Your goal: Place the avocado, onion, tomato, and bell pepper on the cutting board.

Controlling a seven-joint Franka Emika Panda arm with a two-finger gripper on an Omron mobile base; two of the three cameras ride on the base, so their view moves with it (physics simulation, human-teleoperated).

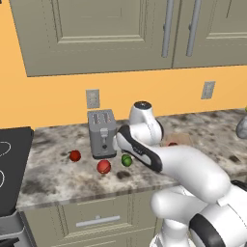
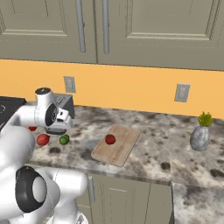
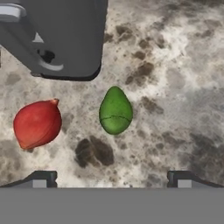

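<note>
Hovering over the avocado, on the counter beside the red onion and toaster. Gripper spread wide, nothing held, tips straddling it, probably lined up for a grasp. One red item already on the cutting board.

In the left base view the arm covers nearly all of the cutting board, leaving a tan corner and a sliver of the red item on it. In the right base view the arm hides most of the toaster and part of a red item behind it. In the hand view the toaster is cut off by the top edge, and just the gripper's fingertips show.
</note>
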